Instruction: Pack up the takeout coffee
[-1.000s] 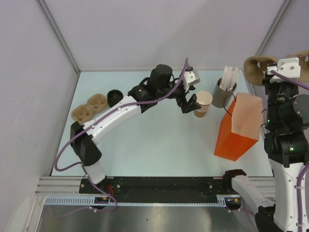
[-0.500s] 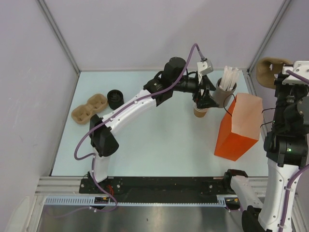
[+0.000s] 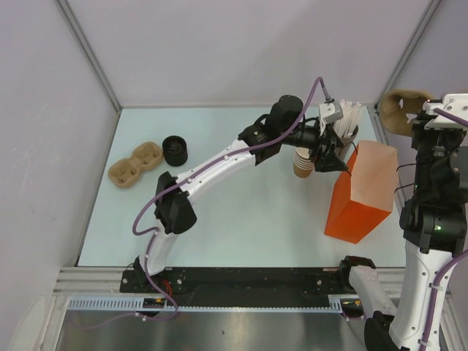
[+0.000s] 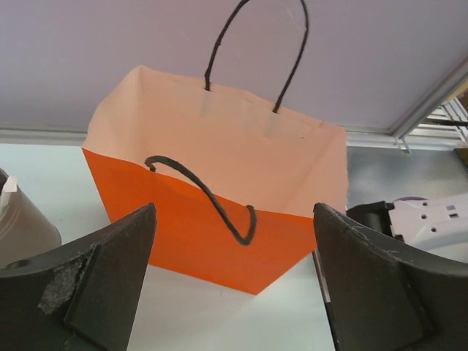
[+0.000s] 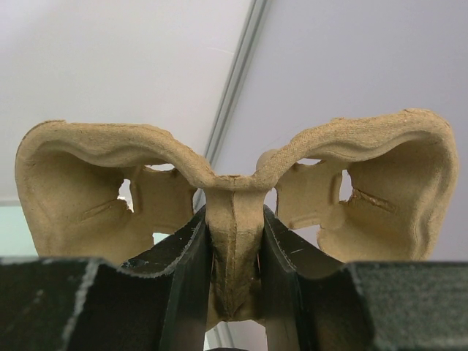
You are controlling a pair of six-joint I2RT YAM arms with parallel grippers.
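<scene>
Inside lilac walls [image 3: 219,51], pale table [image 3: 241,212] below, left end effector [image 3: 330,157] gapes; right [image 5: 234,219] pinches carrier [image 5: 344,175].

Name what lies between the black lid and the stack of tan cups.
Top view: only the left arm spans above bare table between black lid and tan cups.

Inspection finding: no text, label, brand, number or sign can be read in any view. The orange paper bag [image 4: 212,241] shows plain, unprinted faces. The cardboard cup tray [image 5: 234,190] is bare moulded pulp with no marking
</scene>
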